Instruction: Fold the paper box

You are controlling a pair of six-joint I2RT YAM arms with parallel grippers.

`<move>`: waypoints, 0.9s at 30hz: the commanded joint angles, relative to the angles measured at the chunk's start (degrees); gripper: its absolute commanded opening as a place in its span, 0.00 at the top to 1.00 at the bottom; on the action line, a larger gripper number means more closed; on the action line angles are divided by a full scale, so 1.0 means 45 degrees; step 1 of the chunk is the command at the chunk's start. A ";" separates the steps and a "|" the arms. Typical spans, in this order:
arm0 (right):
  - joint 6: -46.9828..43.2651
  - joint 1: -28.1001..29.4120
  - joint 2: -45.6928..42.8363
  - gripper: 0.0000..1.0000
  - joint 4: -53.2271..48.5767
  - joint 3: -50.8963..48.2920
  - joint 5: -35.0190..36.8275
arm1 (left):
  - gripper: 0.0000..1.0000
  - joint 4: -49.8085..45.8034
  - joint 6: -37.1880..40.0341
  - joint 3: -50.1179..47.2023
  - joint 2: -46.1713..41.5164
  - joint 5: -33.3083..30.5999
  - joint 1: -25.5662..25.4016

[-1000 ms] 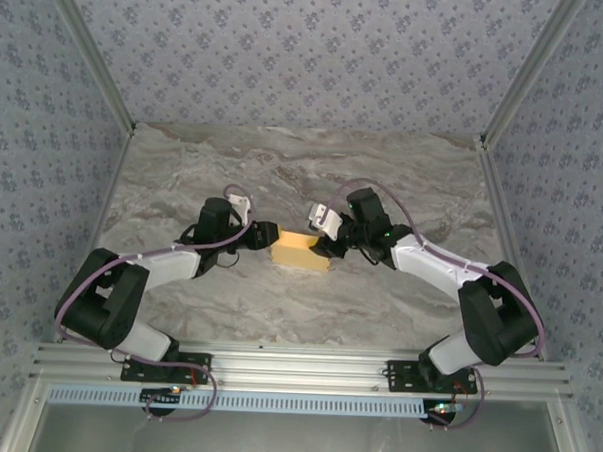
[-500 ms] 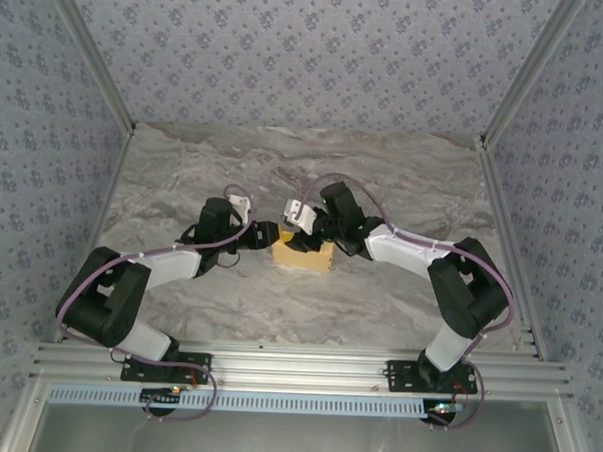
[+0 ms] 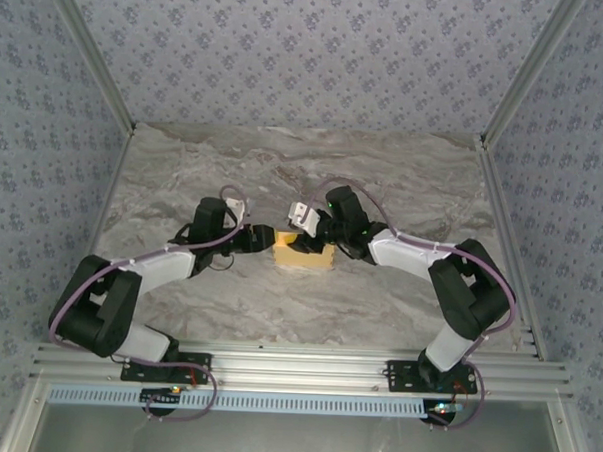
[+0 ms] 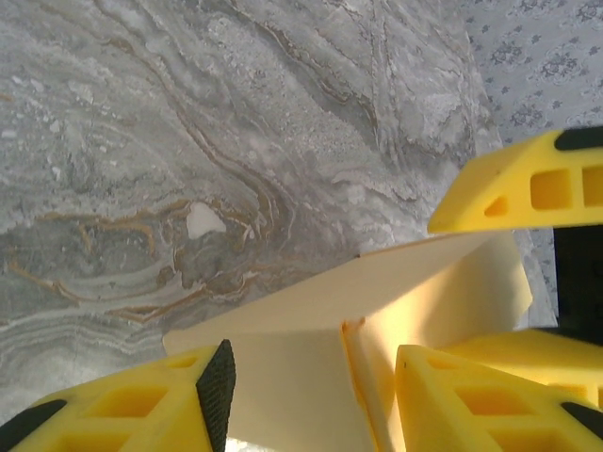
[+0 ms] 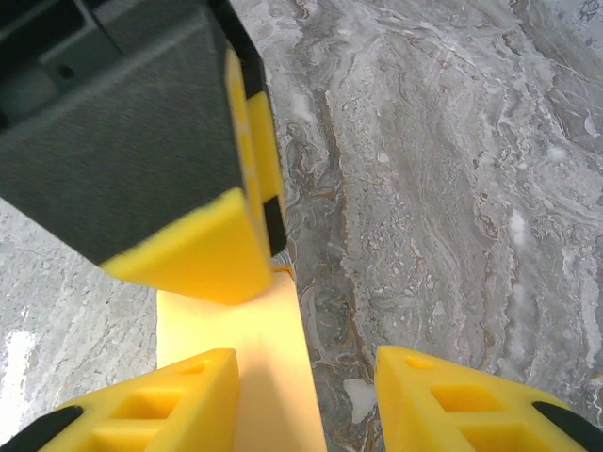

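At the near edge, the aluminium rail (image 3: 295, 366) carrying both arm bases is seen. Farther in, near the middle of the marbled counter (image 3: 384, 180), the paper box (image 3: 302, 256) is shown resting on the surface as a low yellow-orange form. It is flanked on the left by the left gripper (image 3: 262, 238), while the right gripper (image 3: 317, 241) is held over it from the right.

From the left wrist, the left gripper's fingers (image 4: 122, 410) are seen spread apart, with two pale card panels meeting at a crease between them. Whether either finger presses the card cannot be told. One yellow finger of the right gripper is seen just beyond, above the card's far edge.

From the right wrist, the right gripper's fingers (image 5: 471, 400) are likewise parted. A strip of card lies between them, close against one finger and separated from the other by bare counter. A finger of the left gripper is seen at the strip's far end.

Beyond the counter, patterned walls (image 3: 309, 56) are shown.
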 commanded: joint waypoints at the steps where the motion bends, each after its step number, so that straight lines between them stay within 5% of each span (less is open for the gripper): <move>1: -0.0412 -0.0257 0.0662 0.57 -0.1690 -0.0398 0.0591 | 0.49 -0.0945 0.0395 -0.0221 -0.0382 0.0284 0.0062; 13: 0.0151 -0.0376 0.0168 0.56 -0.1844 0.0068 -0.0845 | 0.55 -0.0272 0.0617 -0.0828 0.0795 -0.0074 -0.0113; 18: -0.2143 -0.0408 -0.0651 0.49 -0.4238 0.1086 -0.1512 | 0.55 -0.1212 0.1035 -0.0358 0.0744 -0.0218 -0.0113; 27: -0.5070 -0.0156 -0.0040 0.42 -0.8363 0.2521 0.0228 | 0.55 -0.1447 0.1000 -0.0044 0.0738 -0.0360 -0.0094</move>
